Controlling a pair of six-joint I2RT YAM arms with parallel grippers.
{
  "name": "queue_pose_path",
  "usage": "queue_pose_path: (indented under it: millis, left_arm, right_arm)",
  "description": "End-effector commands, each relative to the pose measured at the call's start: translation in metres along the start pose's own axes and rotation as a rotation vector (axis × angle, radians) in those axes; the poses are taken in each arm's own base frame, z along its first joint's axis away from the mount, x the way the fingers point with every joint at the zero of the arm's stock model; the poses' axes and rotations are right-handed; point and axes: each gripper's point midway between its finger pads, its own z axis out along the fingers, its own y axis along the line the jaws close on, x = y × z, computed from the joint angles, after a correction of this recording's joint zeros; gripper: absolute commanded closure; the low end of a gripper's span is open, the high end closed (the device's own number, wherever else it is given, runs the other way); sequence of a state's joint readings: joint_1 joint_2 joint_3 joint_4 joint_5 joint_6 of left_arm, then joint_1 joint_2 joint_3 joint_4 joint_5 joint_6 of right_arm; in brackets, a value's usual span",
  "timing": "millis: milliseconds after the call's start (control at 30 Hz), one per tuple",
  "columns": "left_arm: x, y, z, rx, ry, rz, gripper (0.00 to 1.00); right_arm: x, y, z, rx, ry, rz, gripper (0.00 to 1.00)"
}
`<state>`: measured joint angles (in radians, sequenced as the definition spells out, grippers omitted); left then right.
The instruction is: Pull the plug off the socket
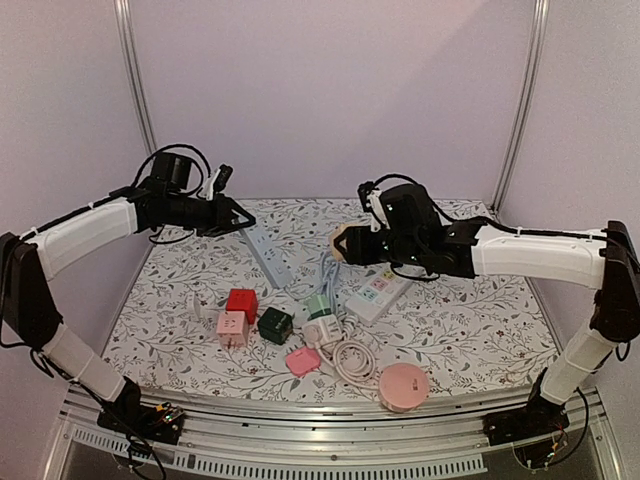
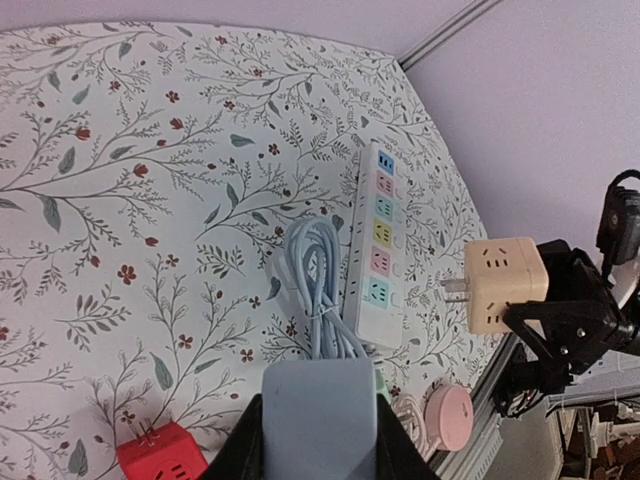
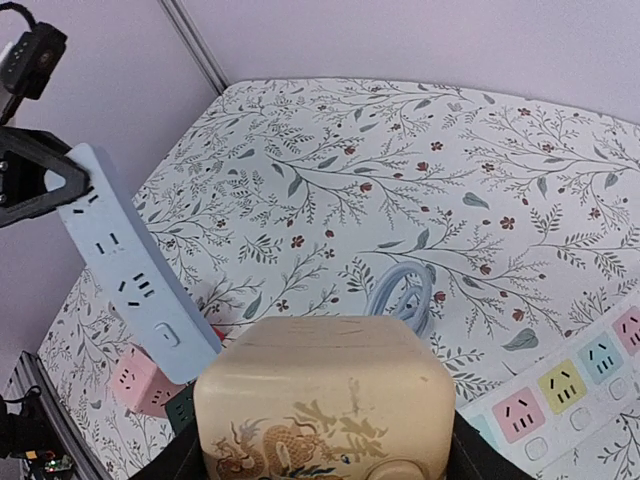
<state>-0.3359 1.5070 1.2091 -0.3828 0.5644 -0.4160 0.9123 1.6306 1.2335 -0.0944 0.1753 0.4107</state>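
The gap is what I'm steering by: the beige cube plug sits clear of the pale blue power strip, with open air between them. From the left wrist camera I can see its prongs bare and pointing back towards the strip. From the left gripper, the plug lies off to the right and ahead of the jaws. From the right gripper, the strip lies to the left and ahead, its socket face turned towards that camera. The left jaws are closed on one end of the strip, whose long axis runs straight out from them and slants downward; I can't tell whether its far end touches the table. The right jaws are clamped across the body of the cube. Both arms are raised, forearms reaching inward, wrists turned towards each other, neither clearly nearer the gap. I judge the pull itself done; any next move only needs the right arm to carry the plug further off along the prong line.
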Motion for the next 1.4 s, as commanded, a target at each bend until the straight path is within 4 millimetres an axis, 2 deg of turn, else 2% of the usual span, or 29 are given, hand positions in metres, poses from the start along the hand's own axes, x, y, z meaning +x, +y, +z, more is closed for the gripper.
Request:
queue_pose_path:
  millis: [0,133,333,700,833,900,1233,1367]
  left_arm:
    - [-0.016,-0.010,-0.020,0.043,-0.067,0.034,0.95]
    - [-0.019,-0.011,-0.024,0.048,-0.081,0.038,0.96]
    - [-0.024,-0.018,-0.033,0.074,-0.109,0.064,0.95]
    - [-0.023,-0.025,-0.031,0.123,-0.103,0.057,0.96]
    - [-0.022,-0.026,-0.031,0.129,-0.104,0.060,0.97]
    - [-0.023,-0.026,-0.032,0.129,-0.108,0.063,0.97]
    - [-0.024,-0.026,-0.032,0.126,-0.111,0.063,0.97]
    - [-0.023,-0.025,-0.032,0.121,-0.111,0.062,0.97]
  right_arm:
    - [0.012,-0.029,0.012,0.023,0.040,0.129,0.59]
    - [0.025,-0.036,0.029,0.044,0.078,0.143,0.59]
    - [0.031,-0.030,0.055,0.020,0.113,0.147,0.59]
    - [0.024,0.027,0.081,-0.182,0.133,0.103,0.57]
    - [0.034,0.033,0.101,-0.188,0.160,0.120,0.57]
    - [0.046,0.032,0.111,-0.182,0.185,0.135,0.57]
    - [0.080,0.042,0.137,-0.212,0.306,0.137,0.53]
    - [0.097,0.036,0.146,-0.176,0.360,0.129,0.47]
